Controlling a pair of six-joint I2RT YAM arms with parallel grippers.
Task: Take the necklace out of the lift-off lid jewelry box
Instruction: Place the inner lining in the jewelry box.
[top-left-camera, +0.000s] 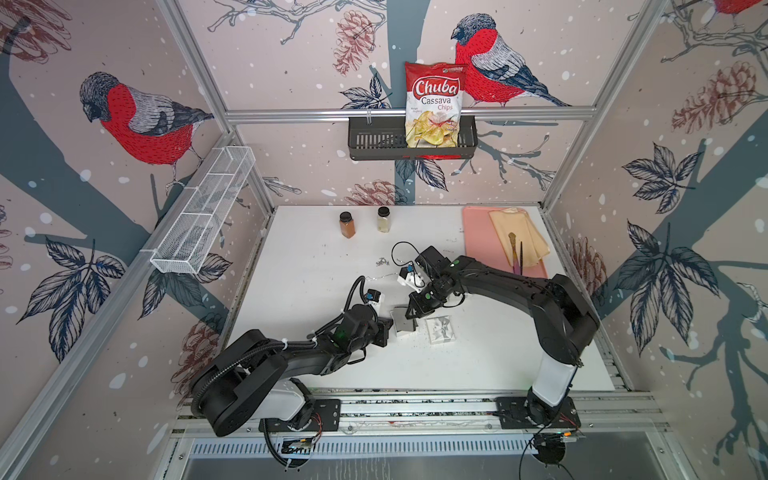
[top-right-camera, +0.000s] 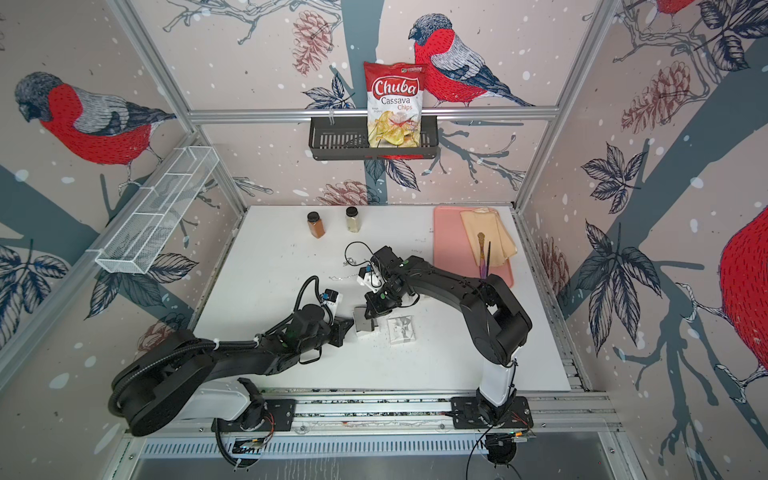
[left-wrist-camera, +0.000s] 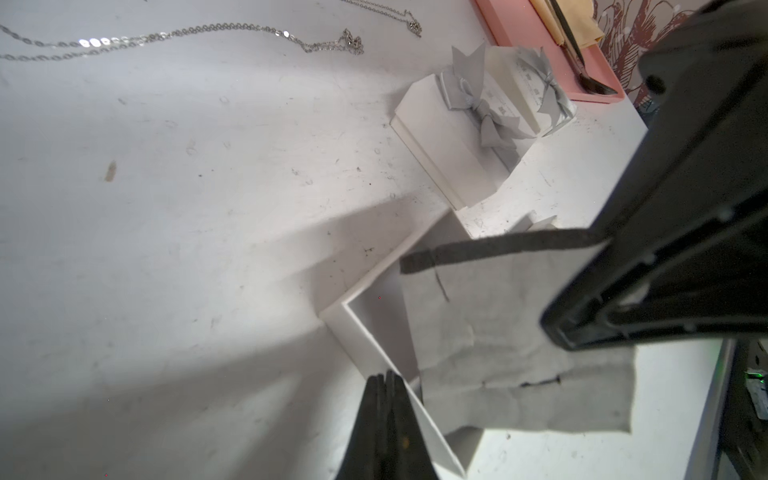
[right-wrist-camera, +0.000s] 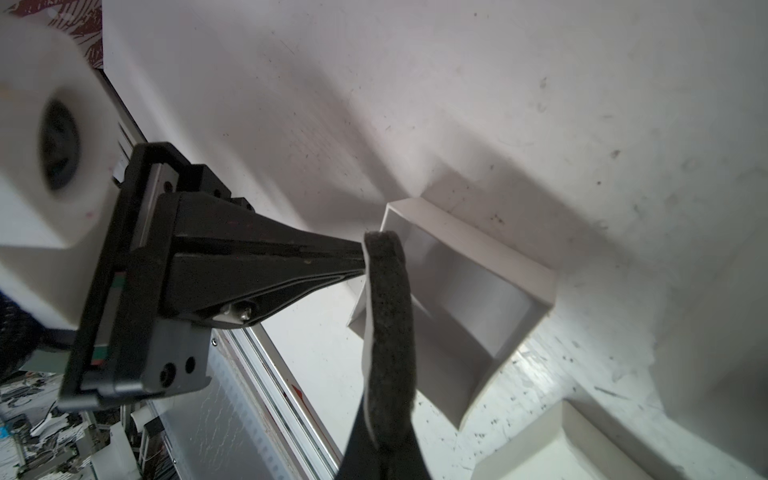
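Open white jewelry box (right-wrist-camera: 498, 257) on the desk (left-wrist-camera: 166, 208). Our left hand (left-wrist-camera: 384, 380), pressed together, meets its rim. Our right hand (right-wrist-camera: 382, 436) pinches the raised foam insert (left-wrist-camera: 498, 332). The box looks empty, and silver necklace chains (left-wrist-camera: 187, 35) lie on the desk, well apart. Next, we judge, the insert gets put back into the box.

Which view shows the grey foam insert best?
Left wrist: the grey foam insert faces the camera, almost whole. Right wrist shows it edge-on between the right fingers; both top views show a small grey square.
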